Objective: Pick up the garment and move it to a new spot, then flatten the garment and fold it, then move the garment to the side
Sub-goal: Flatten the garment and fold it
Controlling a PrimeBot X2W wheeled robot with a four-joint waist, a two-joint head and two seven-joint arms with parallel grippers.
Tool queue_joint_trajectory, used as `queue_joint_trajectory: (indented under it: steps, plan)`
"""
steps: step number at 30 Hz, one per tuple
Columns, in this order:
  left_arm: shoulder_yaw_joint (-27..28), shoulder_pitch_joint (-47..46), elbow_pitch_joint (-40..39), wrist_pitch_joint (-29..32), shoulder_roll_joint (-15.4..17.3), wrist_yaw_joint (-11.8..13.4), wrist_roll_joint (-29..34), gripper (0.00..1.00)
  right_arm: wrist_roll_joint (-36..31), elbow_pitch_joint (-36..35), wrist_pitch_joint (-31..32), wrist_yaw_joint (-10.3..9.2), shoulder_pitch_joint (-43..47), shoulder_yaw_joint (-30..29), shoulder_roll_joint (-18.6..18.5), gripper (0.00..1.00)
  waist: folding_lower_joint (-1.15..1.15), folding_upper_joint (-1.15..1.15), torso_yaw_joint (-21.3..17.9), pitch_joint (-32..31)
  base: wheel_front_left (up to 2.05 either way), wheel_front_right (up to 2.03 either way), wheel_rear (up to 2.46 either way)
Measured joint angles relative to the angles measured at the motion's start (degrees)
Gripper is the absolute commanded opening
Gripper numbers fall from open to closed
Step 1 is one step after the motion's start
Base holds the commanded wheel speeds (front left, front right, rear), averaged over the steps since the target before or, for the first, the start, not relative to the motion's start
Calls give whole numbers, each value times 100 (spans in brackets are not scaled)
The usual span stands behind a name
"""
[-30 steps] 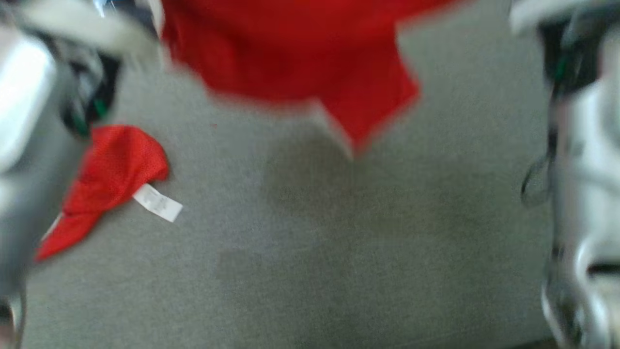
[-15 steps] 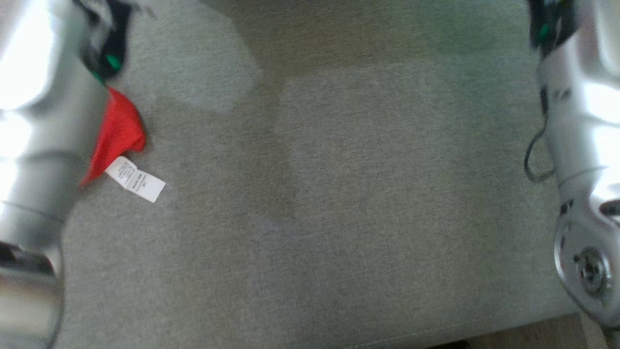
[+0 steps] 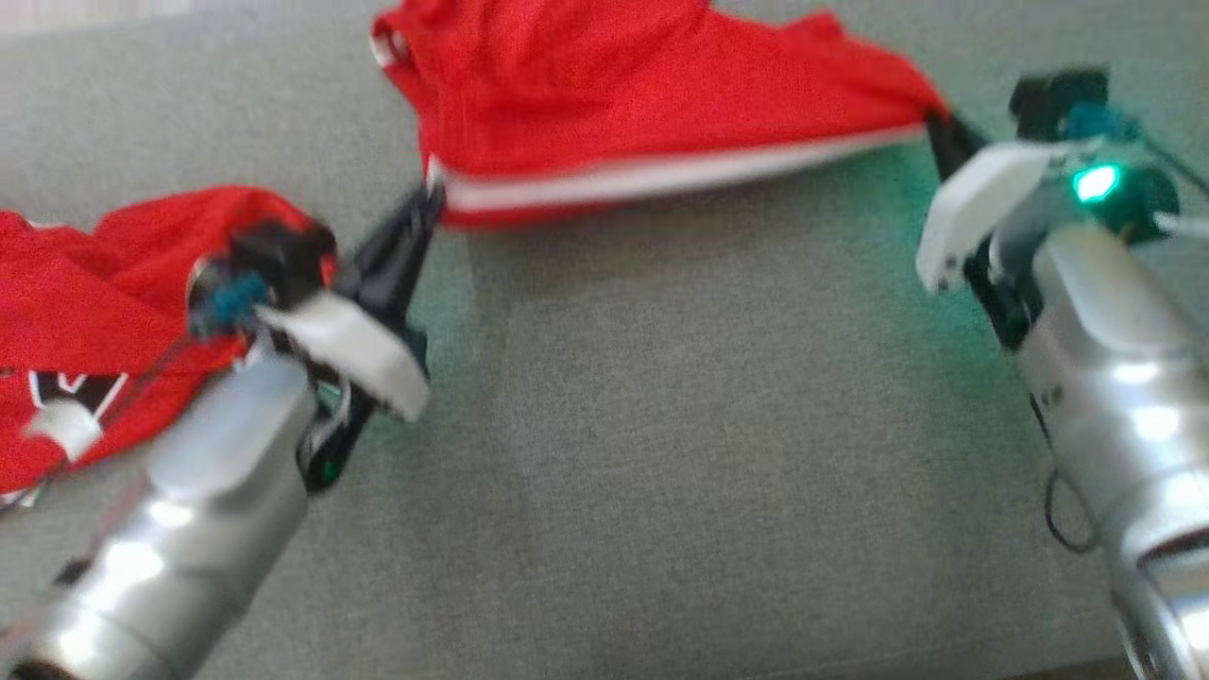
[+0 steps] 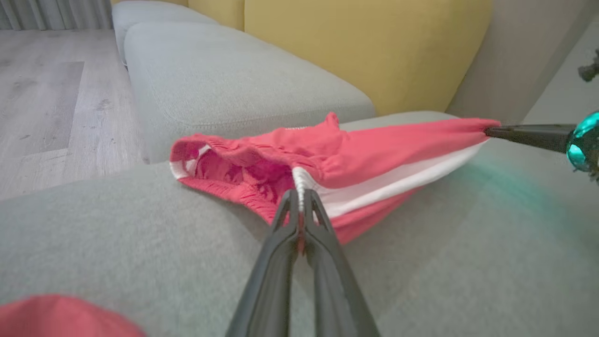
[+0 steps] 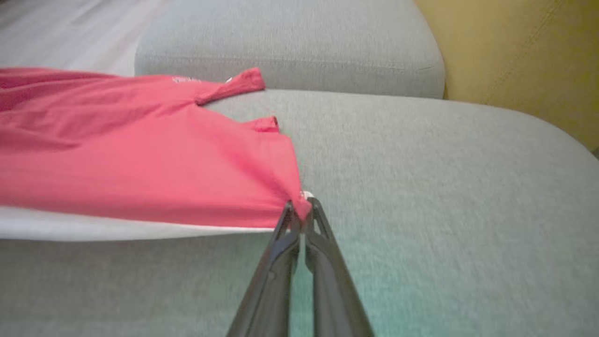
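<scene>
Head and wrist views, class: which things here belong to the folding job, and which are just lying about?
Belonging to the job: red shorts, left gripper and right gripper pinching their ends, grey sofa seat beneath.
Lying about: second red garment beside the left arm, yellow backrest, wooden floor.

Head camera swings, so framing differs from both earlier moments. Second ago, garment (image 3: 642, 104) hangs bunched at top, one corner pointing down. Now it is pulled out into wide band between left gripper (image 3: 430, 194) and right gripper (image 3: 933, 125), white stripe along near edge. Half second ago, just pale forearms at frame sides. Now both grippers in sight, each pinched tight on one end of garment. Other red cloth (image 3: 66, 283) at left now shows more surface, black-and-white print facing up.
</scene>
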Motion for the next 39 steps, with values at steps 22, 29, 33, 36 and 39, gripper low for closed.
queue_joint_trajectory:
  steps: [22, 29, 33, 36, 39]
  plan:
    - [-71, 2429, -1581, 1, 210, 624, 108, 0, 3048, -2770, 2116, 1, 2496, 2092, -2106, 0, 0, 0, -236, -1486, 0, 0, 0]
    - [-183, 3067, -2586, 76, 355, 1072, 54, 0, 3470, -3533, 2196, 1, 3415, 1677, -2566, 0, 0, 0, -222, -1688, 0, 0, 0]
    - [-182, 3138, -2953, 153, 466, 1236, 54, 0, 3424, -3819, 2114, 1, 3606, 1304, -2604, 0, 1, 0, -175, -1629, 0, 0, 0]
    - [-169, 3105, -3084, 229, 512, 1296, 62, 0, 3210, -4014, 2095, 1, 3584, 1028, -2592, 0, 2, 0, -123, -1529, 0, 0, 0]
    - [-109, 2936, -3161, 274, 537, 1315, 88, 0, 2917, -4154, 2084, 1, 3538, 761, -2527, 0, 2, 0, -47, -1388, 0, 0, 0]
